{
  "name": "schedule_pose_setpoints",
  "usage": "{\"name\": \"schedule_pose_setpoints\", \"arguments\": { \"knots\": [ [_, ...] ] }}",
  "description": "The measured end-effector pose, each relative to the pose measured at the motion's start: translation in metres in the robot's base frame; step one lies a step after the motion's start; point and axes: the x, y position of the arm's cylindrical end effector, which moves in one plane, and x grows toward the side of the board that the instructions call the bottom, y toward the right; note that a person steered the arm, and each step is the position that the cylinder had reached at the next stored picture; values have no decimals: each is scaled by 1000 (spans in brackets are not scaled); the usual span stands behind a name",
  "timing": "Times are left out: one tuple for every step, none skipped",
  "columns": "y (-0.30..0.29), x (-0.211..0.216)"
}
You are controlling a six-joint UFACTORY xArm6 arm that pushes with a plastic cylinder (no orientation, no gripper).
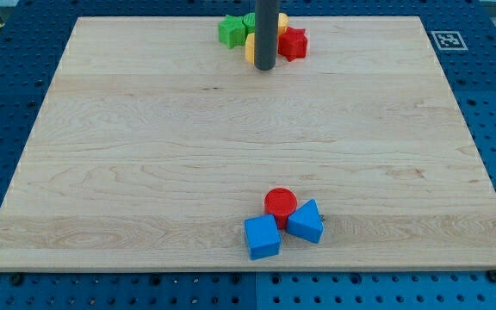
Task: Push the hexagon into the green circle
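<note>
My dark rod comes down at the view's top centre, and my tip (265, 67) rests on the board just below a tight cluster of blocks. A yellow block (251, 49), perhaps the hexagon, shows at the rod's left edge, mostly hidden behind it. A green circle (250, 21) peeks out above it, also partly hidden. A green star-like block (231, 32) lies to the cluster's left. A red star-like block (293, 43) lies to the rod's right. Another bit of yellow (282, 20) shows above the red block.
Near the view's bottom centre sit a red circle (281, 203), a blue cube (262, 237) and a second blue block (306, 222), all touching. The wooden board (102, 172) lies on a blue pegboard table, with a marker tag (446, 40) at the top right.
</note>
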Motion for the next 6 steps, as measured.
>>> {"name": "schedule_pose_setpoints", "arguments": {
  "knots": [
    [0,16],
    [0,11],
    [0,-2],
    [0,-13],
    [0,-14],
    [-2,10]
  ]
}}
